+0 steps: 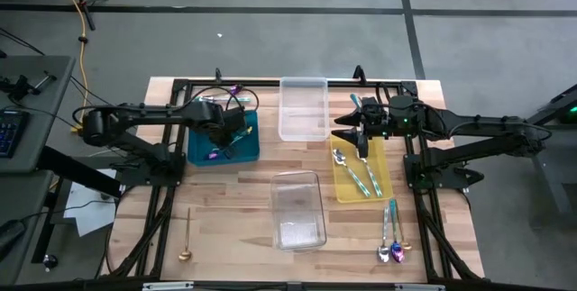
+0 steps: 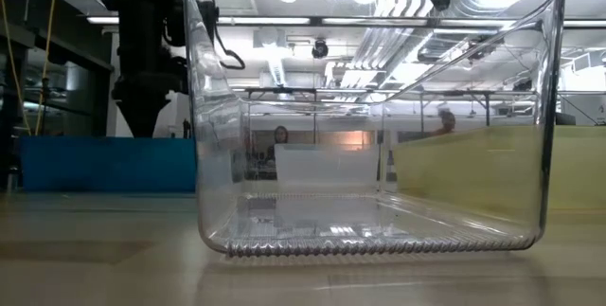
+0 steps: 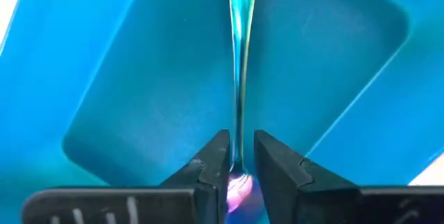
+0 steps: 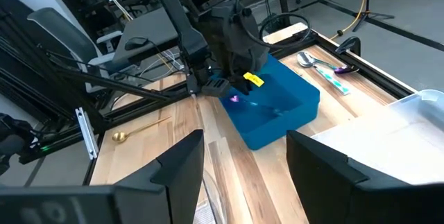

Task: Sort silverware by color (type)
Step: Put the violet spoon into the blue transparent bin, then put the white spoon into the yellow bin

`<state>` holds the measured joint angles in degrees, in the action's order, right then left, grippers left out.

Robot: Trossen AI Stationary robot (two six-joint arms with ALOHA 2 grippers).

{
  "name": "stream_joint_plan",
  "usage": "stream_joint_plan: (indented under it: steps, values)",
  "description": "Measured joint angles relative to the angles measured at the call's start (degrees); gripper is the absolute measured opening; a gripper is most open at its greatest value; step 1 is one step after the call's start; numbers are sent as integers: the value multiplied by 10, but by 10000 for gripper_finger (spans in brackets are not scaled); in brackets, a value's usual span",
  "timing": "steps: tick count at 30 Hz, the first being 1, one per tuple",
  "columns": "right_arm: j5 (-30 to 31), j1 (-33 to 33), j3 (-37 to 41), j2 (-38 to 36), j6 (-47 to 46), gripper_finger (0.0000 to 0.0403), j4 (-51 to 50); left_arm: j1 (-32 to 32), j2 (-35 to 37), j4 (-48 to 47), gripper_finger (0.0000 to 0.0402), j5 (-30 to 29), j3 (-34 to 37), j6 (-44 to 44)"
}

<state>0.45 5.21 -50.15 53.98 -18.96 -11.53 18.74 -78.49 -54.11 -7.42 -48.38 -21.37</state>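
Jaws opening around iridescent utensil (image 3: 239, 78), head seemingly cropped

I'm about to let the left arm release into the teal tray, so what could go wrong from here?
1. The left gripper is opening around the iridescent utensil, so it may swing or slip and land outside the teal tray.
2. The right gripper hangs open over the yellow tray; it could nudge the teal-handled spoons there.

- A thin iridescent utensil (image 3: 240, 71) runs past the left wrist picture's edge; spoon or fork cannot be told.
- The clear tray (image 2: 374, 107) lets the things behind it show through.
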Motion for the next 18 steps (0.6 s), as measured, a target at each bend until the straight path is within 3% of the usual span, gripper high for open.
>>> stream_joint_plan:
  steps: [11,18]
  values:
    - [0,0,0,0,0,197,-1,0,90,-7,95,-9,-63,-42]
    - [-2,0,0,0,-5,197,-7,-20,208,146,98,-16,-72,-85]
